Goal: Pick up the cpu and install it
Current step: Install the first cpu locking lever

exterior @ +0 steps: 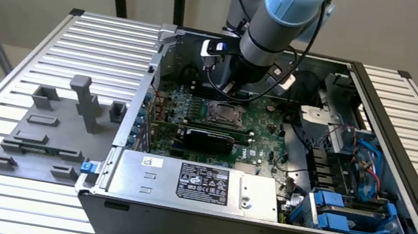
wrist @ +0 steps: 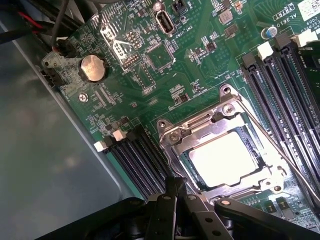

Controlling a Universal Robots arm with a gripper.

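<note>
1. Inside the open computer case point(exterior: 394, 198), on the slatted table point(exterior: 46, 51), I have the arm point(exterior: 276, 22) reaching down over the green motherboard point(exterior: 262, 121).
2. My claw point(wrist: 176, 192) is fully closed, its dark fingers pressed together, and I see nothing held between them.
3. From the wrist view, the fingertips sit just beside the metal socket frame point(wrist: 227, 107), at the edge nearest the black memory slots point(wrist: 142, 157).
4. I see the cpu point(wrist: 225, 157) lying flat in the socket, its silvery top glaring bright under the light, the frame's metal edges running around it.
5. I can make out a thin wire lever point(wrist: 280, 150) crossing one side of the frame.
6. More memory slots point(wrist: 287, 85) run along the far side of the socket, and a round coin battery point(wrist: 93, 68) sits near the board's edge.
7. From the exterior view, the socket point(exterior: 221, 114) shows near the middle of the board, just below the claw's end.
8. I note a grey power supply box point(exterior: 191, 183) with a label at the case's near edge.
9. On the exterior view's left, a grey plastic tray point(exterior: 37, 142) with upright blocks rests on the table, right beside the case.
</note>
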